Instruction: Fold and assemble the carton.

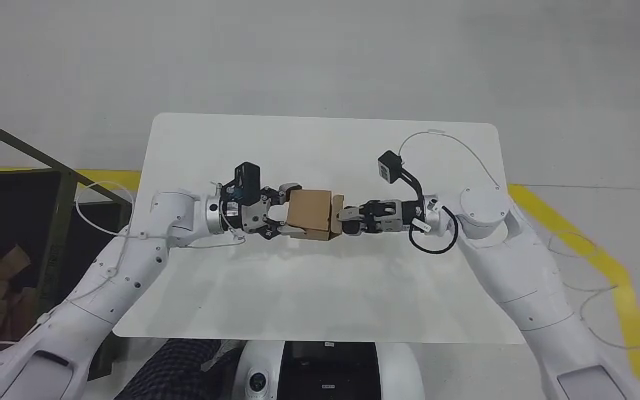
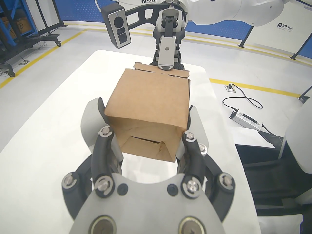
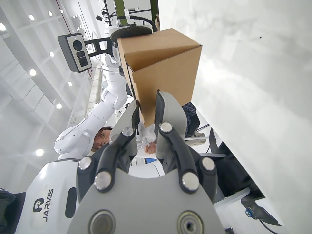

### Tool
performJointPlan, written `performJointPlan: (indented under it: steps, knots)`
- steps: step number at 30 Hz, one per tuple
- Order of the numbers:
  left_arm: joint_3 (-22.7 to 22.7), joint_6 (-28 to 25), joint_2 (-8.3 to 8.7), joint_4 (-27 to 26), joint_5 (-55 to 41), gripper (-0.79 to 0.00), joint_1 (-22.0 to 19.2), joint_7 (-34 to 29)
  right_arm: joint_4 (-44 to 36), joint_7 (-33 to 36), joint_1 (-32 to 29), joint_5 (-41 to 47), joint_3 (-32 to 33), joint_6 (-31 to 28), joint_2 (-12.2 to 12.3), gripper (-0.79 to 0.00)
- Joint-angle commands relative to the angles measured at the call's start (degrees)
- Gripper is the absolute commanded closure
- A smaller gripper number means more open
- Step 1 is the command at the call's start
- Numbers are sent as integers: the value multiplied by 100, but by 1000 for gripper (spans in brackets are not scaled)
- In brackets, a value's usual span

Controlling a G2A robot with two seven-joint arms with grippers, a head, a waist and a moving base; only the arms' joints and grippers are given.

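**CARTON END CLOSURE: TWO-ARM HOLD**

**Layout.** The work is held in the air above the desk's middle. The carton (image 1: 310, 213) is held there between the two arms, its length running from one arm to the other.

**Grip state.** The left end effector (image 2: 146, 114) is clamped across the carton's width and bears on both side walls. It holds the end where the panels are already tucked in, with a narrow slit between them. The right end effector (image 3: 147, 103) rests, part open, against a panel edge at the opposite end. There a flap (image 3: 158, 58) lies folded inward at a slant, and the end is not yet closed flush.

**Procedure (judged).**
1. Use the left clamp as a firm, square anchor.
2. Drive the touched panel along its crease, not across it.
3. Limit the squeeze, since the walls will likely buckle under excess force.

**Contents.** The interior is hidden, so it cannot be determined whether anything lies inside.
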Motion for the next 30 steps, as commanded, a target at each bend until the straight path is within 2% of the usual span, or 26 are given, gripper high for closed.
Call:
performJointPlan:
  steps: [1, 9, 27, 30]
  knots:
    - [-7, 0, 1, -7, 8, -348, 13, 4, -19, -19, 11, -23, -9, 17, 1, -111]
    - [-30, 0, 2, -70, 6, -348, 46, 6, -96, -96, 84, -150, -100, 123, -4, -49]
    - [-77, 0, 6, -99, 39, -348, 103, 28, -288, -273, 140, -254, -210, 247, -9, -37]
    - [-79, 0, 7, -105, 43, -345, 112, 21, -313, -287, 146, -256, -214, 249, -9, -55]
